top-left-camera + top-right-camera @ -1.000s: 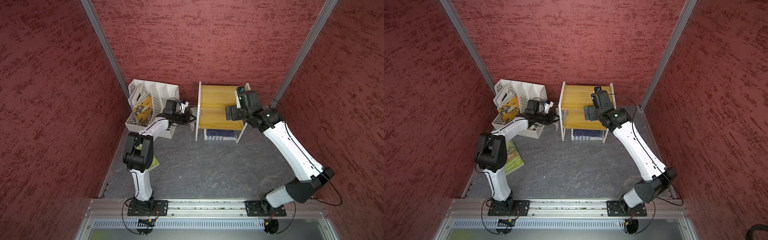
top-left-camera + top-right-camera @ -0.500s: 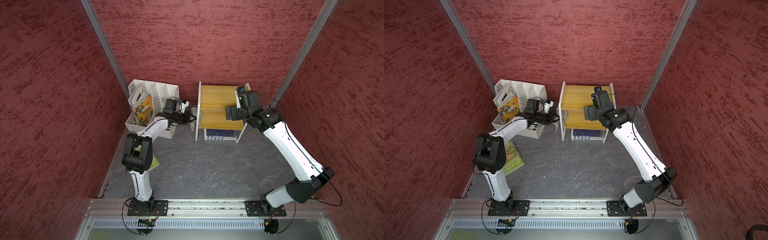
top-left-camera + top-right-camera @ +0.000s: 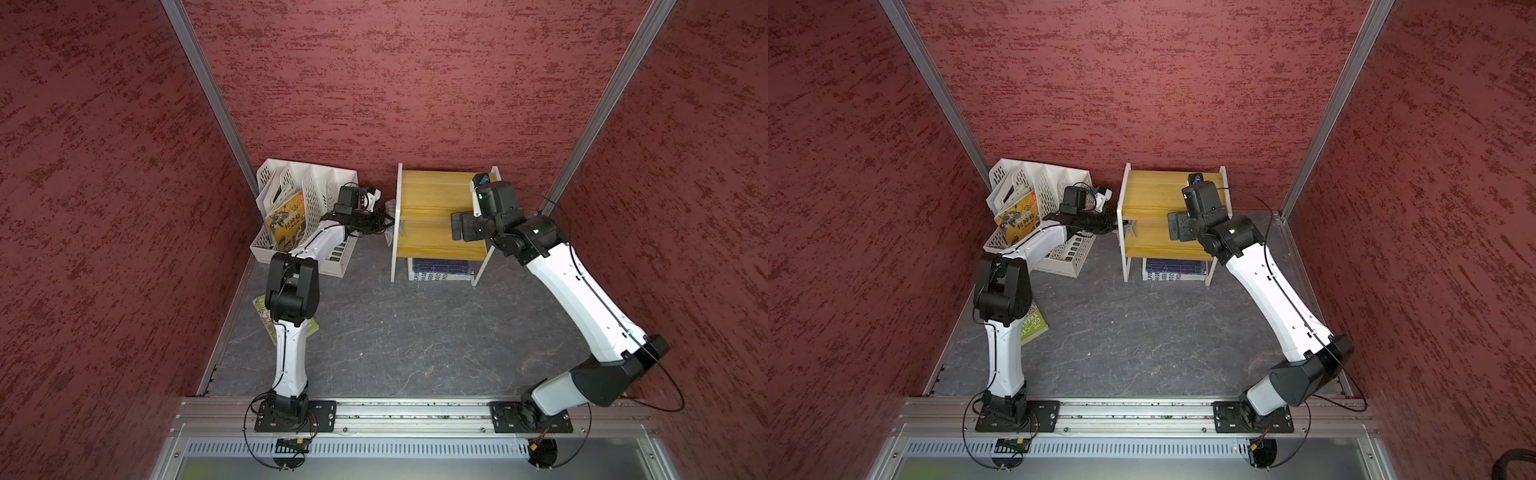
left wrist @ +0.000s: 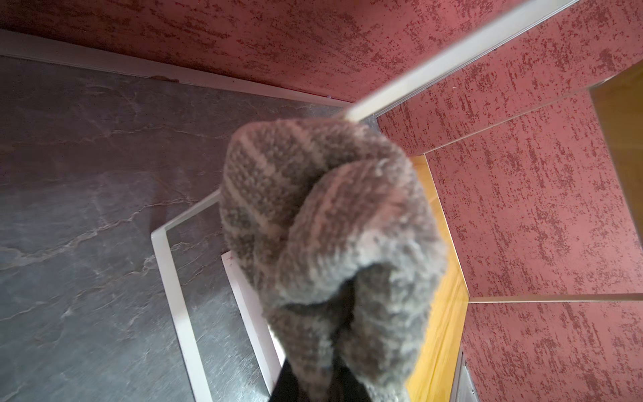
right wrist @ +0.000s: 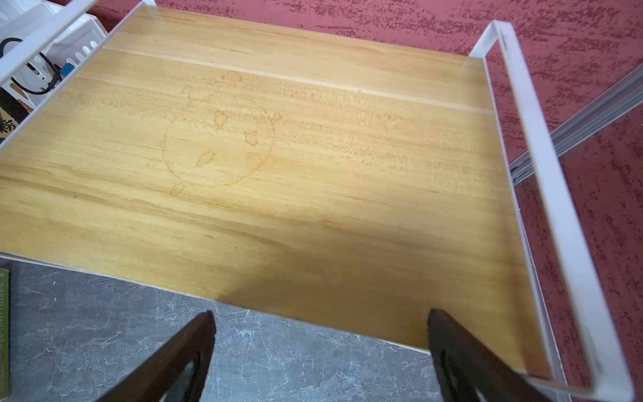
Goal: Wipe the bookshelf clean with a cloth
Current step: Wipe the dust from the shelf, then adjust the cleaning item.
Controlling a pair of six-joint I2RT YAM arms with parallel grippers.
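Bookshelf wipe: the left gripper (image 3: 382, 222), clamped on the cloth (image 4: 323, 243), reaches to the white side panel of the bookshelf (image 3: 432, 187) on the side facing the file organizer (image 3: 307, 195). The bunched grey-beige, pale-striped cloth fills the left wrist view and hides the fingers almost wholly. In a top view only small grey scraps of it (image 3: 1130, 227) show, outside that panel and just inside it above the lower board. The right gripper (image 5: 322, 318), its fingers spread wide and holding nothing, hangs over the top board near its front edge. Only the right wrist view reveals a faint ring-shaped stain (image 5: 217, 139) with blotches on the wood. Both top views show dark blue books (image 3: 440, 268) under the shelf and a green book (image 3: 1034, 328) on the floor, partly beneath the left arm.
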